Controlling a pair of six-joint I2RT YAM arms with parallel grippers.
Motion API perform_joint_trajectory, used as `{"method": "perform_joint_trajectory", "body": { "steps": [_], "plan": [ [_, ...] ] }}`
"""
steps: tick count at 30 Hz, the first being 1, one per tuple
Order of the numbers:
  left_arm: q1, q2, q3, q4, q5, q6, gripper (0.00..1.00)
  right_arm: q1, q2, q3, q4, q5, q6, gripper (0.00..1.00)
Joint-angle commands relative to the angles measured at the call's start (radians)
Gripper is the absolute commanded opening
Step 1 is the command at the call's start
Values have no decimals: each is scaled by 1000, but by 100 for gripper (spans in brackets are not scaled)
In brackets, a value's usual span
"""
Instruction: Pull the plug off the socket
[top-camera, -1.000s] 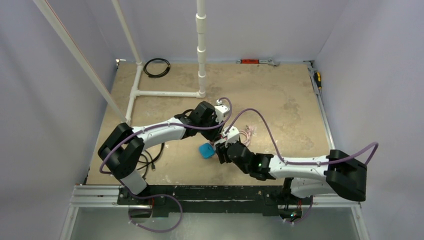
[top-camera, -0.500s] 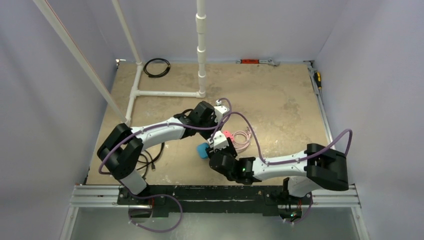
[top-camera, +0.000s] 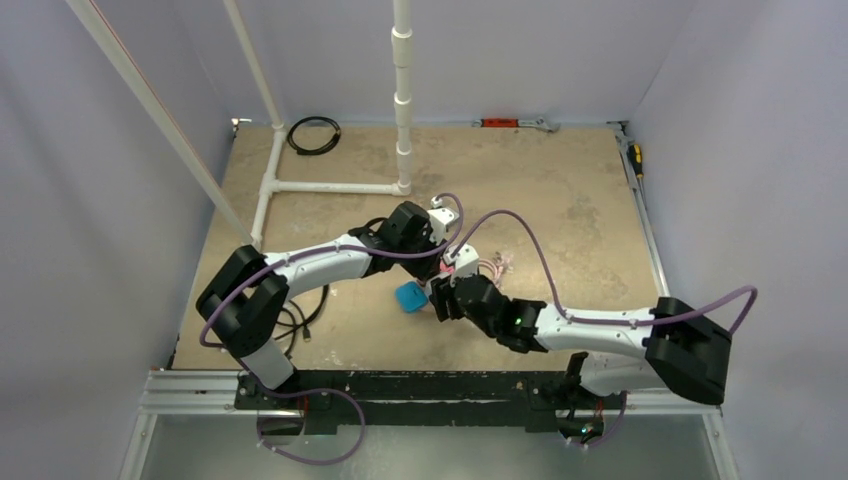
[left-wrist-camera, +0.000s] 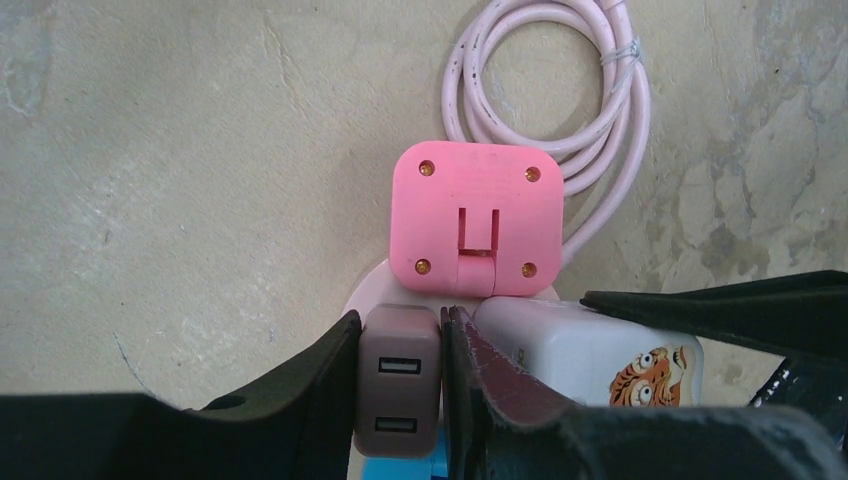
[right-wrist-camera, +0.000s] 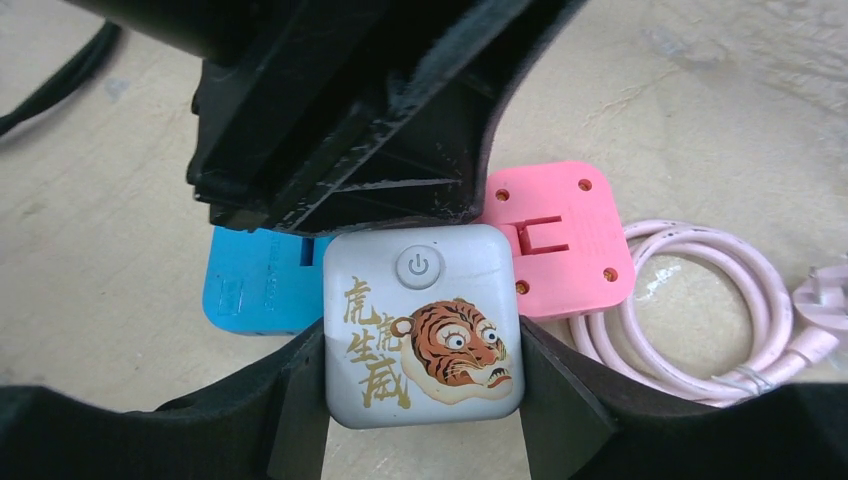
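Socket (left-wrist-camera: 365, 290) rim, apparently, shows only left-wrist; left hand (left-wrist-camera: 400, 330) pinches brown plug (left-wrist-camera: 398, 390), right hand (right-wrist-camera: 422, 370) tiger plug (right-wrist-camera: 420, 310).

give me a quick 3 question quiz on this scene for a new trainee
1. Multiple choice: what does the left hand clamp? A) a brown USB adapter B) a blue block C) a pink square block
2. True or false: the pink cord lies coiled in loops.
3. Fill in: the white block between the fingers of the right hand bears a picture of a ____.
Key: 1 A; 2 true; 3 tiger.
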Motion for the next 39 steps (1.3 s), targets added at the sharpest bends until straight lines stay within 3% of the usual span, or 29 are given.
{"method": "perform_joint_trajectory", "body": {
  "steps": [1,4,8,16,22,28,33,39],
  "plan": [
    [22,59,-41,-162,-118,13,0,-106,-55,-41,114,-233,35,0],
    [22,60,-39,-162,-120,13,0,-149,-59,-54,136,-305,40,0],
    [23,60,-38,-163,-121,13,0,-156,-61,-51,121,-282,35,0],
    [23,60,-37,-165,-119,13,0,-38,-91,-21,59,31,-8,0],
    [23,55,-36,-164,-107,9,0,131,31,76,-23,299,-23,0],
    [23,55,-35,-165,-109,10,0,245,162,168,-89,435,-36,0],
    [22,58,-36,-166,-109,9,0,279,219,207,-114,481,-32,0],
    [23,65,-34,-168,-109,11,0,274,136,141,-40,377,-29,0]
  ]
}}
